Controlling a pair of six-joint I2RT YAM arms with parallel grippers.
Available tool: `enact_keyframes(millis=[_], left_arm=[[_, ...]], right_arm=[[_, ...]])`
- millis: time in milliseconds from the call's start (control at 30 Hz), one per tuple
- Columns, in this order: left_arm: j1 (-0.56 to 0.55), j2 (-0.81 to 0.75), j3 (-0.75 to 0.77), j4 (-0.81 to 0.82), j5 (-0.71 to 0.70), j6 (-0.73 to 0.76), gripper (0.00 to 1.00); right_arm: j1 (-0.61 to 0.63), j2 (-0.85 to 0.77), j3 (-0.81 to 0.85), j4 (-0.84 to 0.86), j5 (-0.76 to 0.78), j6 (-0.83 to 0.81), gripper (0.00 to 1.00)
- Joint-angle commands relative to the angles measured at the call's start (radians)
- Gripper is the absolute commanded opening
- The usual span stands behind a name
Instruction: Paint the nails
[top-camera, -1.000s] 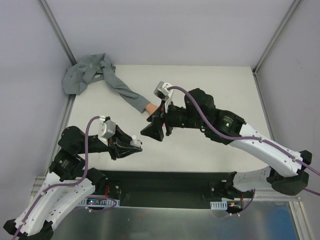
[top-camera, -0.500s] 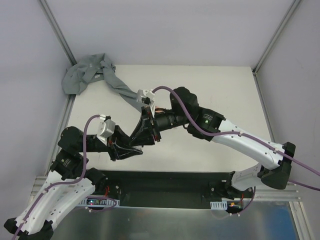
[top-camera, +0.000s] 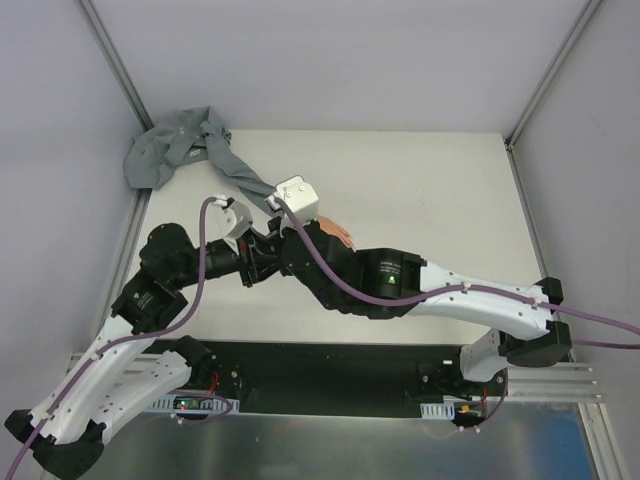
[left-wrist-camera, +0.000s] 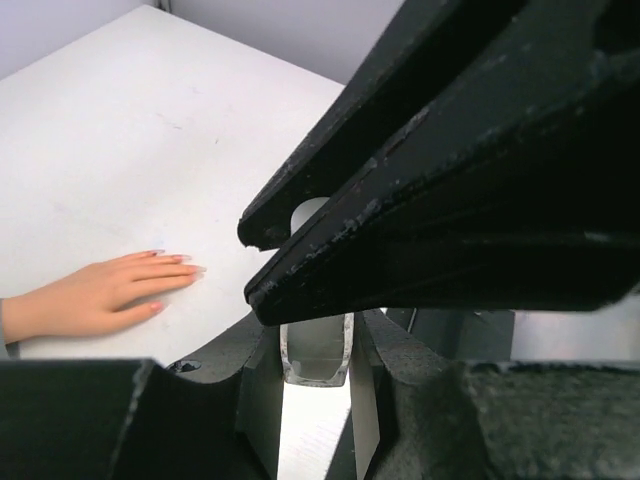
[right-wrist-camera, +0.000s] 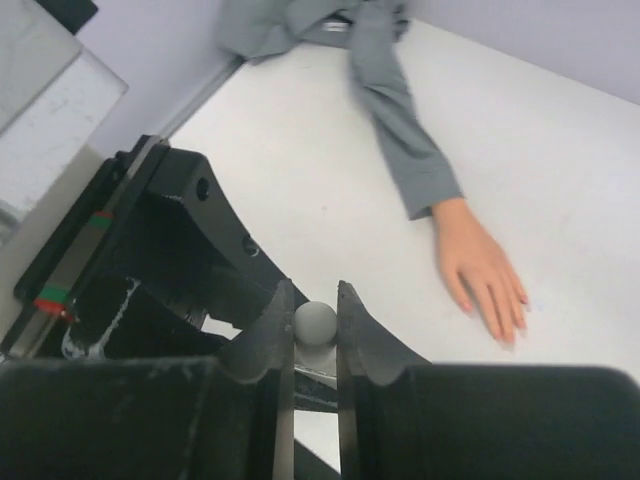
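The peach mannequin hand (right-wrist-camera: 478, 262) lies flat on the white table, coming out of a grey sleeve (right-wrist-camera: 400, 130). Its nails (right-wrist-camera: 507, 328) show as small pinkish tips, also seen in the left wrist view as the nails (left-wrist-camera: 178, 262). From above, the hand (top-camera: 338, 232) is half hidden by the right arm. My left gripper (left-wrist-camera: 317, 345) is shut on a small clear bottle (left-wrist-camera: 317, 352). My right gripper (right-wrist-camera: 315, 305) is shut on the bottle's round white cap (right-wrist-camera: 315, 322). The two grippers meet left of the hand, left gripper (top-camera: 255, 268) against right gripper (top-camera: 278, 246).
The sleeve (top-camera: 240, 175) runs back to a bunched grey garment (top-camera: 165, 150) in the far left corner by the wall frame. A black base rail (top-camera: 330, 365) lies along the near table edge. The right arm (top-camera: 400, 285) stretches across the table's middle.
My right gripper swung from over the hand leftward to the left gripper and closed on the bottle's cap. The left arm carried the bottle across towards it.
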Motion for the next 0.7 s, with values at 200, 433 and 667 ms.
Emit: enact_keyframes(millis=[200, 433, 667], left_arm=[[0.027, 0.013, -0.012, 0.073, 0.013, 0.048, 0.0], [0.027, -0.095, -0.095, 0.074, 0.3, -0.043, 0.0], [0.027, -0.104, -0.107, 0.174, 0.476, -0.145, 0.0]], right_arm=[[-0.062, -0.133, -0.078, -0.079, -0.23, -0.069, 0.43], [-0.254, -0.29, -0.256, 0.073, -0.969, -0.143, 0.73], [-0.374, -0.244, -0.273, 0.258, -1.393, -0.093, 0.72]])
